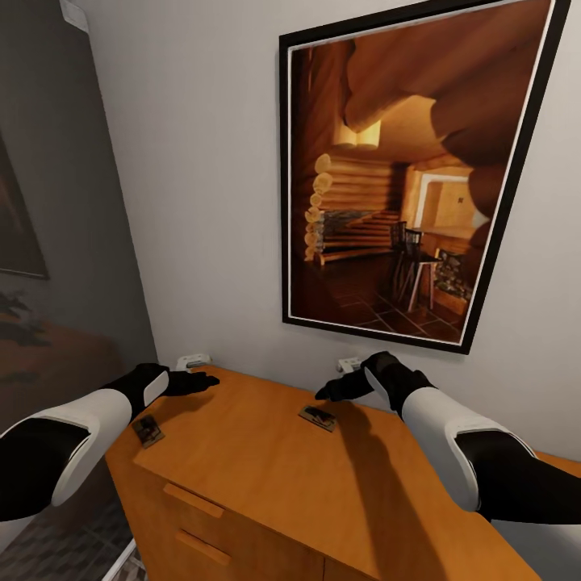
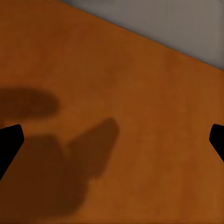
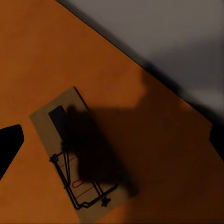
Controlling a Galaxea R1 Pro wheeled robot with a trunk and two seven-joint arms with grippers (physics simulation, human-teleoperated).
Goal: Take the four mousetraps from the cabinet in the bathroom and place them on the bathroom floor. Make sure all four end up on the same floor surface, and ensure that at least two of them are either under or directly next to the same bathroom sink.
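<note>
Two mousetraps lie flat on top of the orange-brown cabinet [image 1: 266,468]: one mousetrap [image 1: 148,430] near its left edge, the other mousetrap [image 1: 318,417] toward the middle. My left gripper [image 1: 206,383] hovers open over bare wood by the back left corner, its fingertips [image 2: 9,144] spread wide in the left wrist view. My right gripper [image 1: 327,393] hangs open just above and behind the middle trap. In the right wrist view that mousetrap [image 3: 77,154], pale wood with dark wire, lies between the spread fingertips [image 3: 9,147], partly under the gripper's shadow.
A large framed picture [image 1: 411,169] hangs on the pale wall right behind the cabinet. Two small white fittings [image 1: 192,361] [image 1: 349,365] sit at the wall along the cabinet's back edge. Drawer handles [image 1: 194,500] face me. Patterned floor [image 1: 73,549] shows at the lower left.
</note>
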